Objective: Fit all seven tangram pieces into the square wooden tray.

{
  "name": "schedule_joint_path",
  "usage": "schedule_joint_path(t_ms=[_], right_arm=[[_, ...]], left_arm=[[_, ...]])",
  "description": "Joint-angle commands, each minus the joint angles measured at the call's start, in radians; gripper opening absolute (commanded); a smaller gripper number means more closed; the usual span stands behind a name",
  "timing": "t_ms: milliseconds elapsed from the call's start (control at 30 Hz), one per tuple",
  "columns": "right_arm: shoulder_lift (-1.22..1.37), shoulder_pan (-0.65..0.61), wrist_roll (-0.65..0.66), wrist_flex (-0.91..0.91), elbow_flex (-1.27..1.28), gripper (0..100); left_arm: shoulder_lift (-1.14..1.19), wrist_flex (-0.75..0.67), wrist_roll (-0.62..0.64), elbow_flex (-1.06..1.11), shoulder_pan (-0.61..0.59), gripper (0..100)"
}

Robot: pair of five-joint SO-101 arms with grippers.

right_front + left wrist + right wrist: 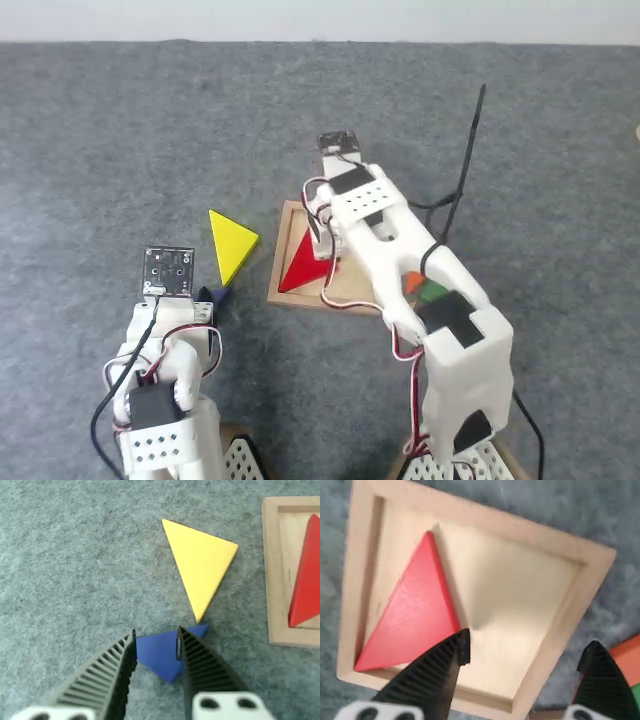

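A blue triangle [157, 652] lies flat on the grey mat, just below the tip of a yellow triangle [202, 567]. My left gripper [156, 631] is low over the blue piece and open a little: one finger is at the piece's corner, the other crosses over it. The square wooden tray [520, 530] holds a red triangle [412, 622] along one side. My right gripper [527, 652] hangs open above the tray's bare floor, holding nothing. In the high view the left gripper [208, 297] is beside the yellow triangle [232, 243], and the right arm covers much of the tray [285, 215].
An orange piece [413, 282] and a green piece [433, 292] lie just right of the tray, partly hidden under the right arm. The orange piece [627, 655] also shows past the tray's rim. Grey mat stretches open to the left and at the back.
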Motion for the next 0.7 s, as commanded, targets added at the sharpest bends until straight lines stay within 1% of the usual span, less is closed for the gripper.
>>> schedule_joint_path(t_ms=[0, 167, 267, 500, 667], right_arm=[[-0.084, -0.010, 0.006, -0.025, 0.029, 35.0], [-0.039, -0.022, 0.069, -0.039, 0.035, 35.0], [0.015, -0.041, 0.071, -0.045, -0.011, 35.0], [0.157, -0.053, 0.071, -0.024, -0.210, 35.0], [0.194, -0.054, 0.071, 0.018, -0.279, 35.0]], left_arm=[[-0.020, 0.008, -0.006, -0.008, 0.005, 14], [-0.020, 0.008, -0.006, -0.008, 0.005, 14], [-0.020, 0.008, -0.006, -0.008, 0.005, 14], [-0.020, 0.008, -0.006, -0.008, 0.005, 14], [-0.020, 0.008, -0.006, -0.008, 0.005, 14]])
